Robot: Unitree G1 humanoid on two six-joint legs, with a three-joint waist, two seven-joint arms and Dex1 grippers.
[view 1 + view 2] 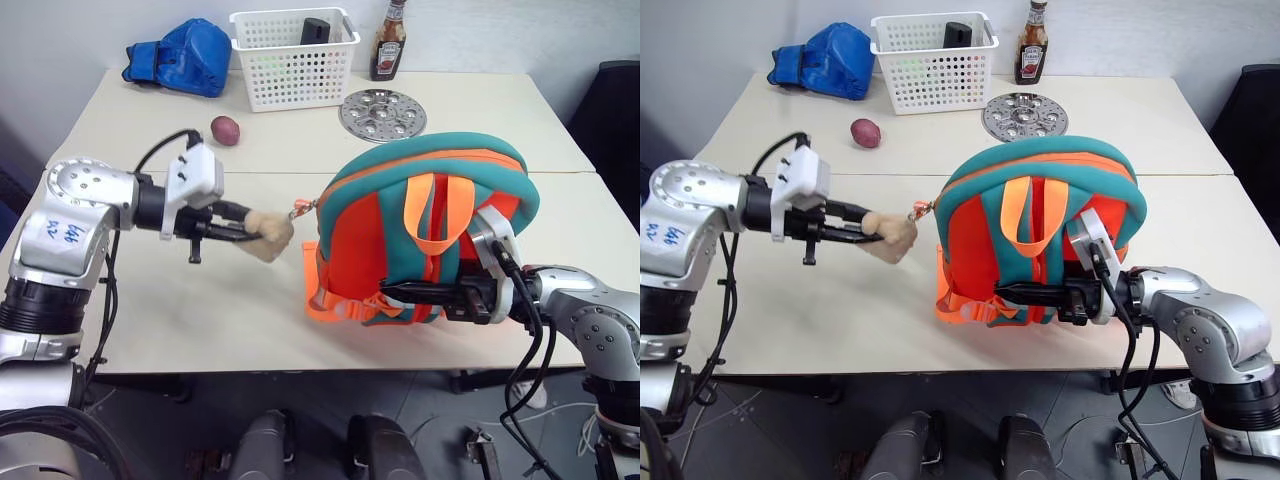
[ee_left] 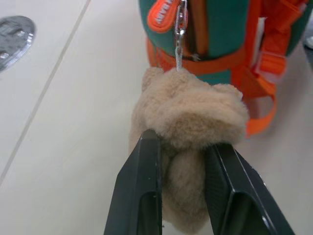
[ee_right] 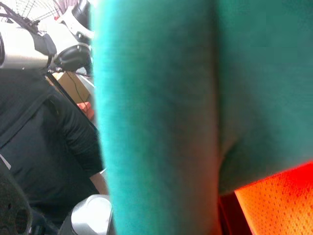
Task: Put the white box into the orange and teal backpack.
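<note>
Head views. Table [image 1: 200,300]: pale top, two slabs joined at a seam.

Backpack [image 1: 440,190]: orange with teal trim, standing upright near the table's front edge, strap side toward the robot, orange loop handle hanging down its teal back panel. The zip looks closed; contents cannot be seen. The white box cannot be made out anywhere on the table.

Plush toy [image 1: 268,236]: tan, hung from the backpack's side by a short chain, pulled out sideways to the backpack's left.

Left claw [image 1: 240,229]: clenched on the plush toy, left of the backpack.

Right claw [image 1: 410,292]: black fingers pressed together on the teal strap at the backpack's lower front.

Basket [image 1: 295,60]: white, perforated, behind the backpack at the table's far edge; holds one dark upright item [image 1: 315,31], kind unclear.

Sauce bottle [image 1: 389,40]: dark, standing just right of the basket.

Metal disc [image 1: 383,113]: round, holed, lying flat between basket and backpack.

Reddish round item [image 1: 226,130]: on the table, behind and left of the backpack.

Blue bundle [image 1: 185,55]: fabric, left of the basket.

Left wrist view. Two black fingers [image 2: 142,191] squeeze the plush toy [image 2: 190,117] from both sides; its chain [image 2: 180,34] runs to the backpack [image 2: 220,29] just past it.

Right wrist view. Teal strap [image 3: 156,117] close against the camera, orange mesh [image 3: 279,200] beside it.
</note>
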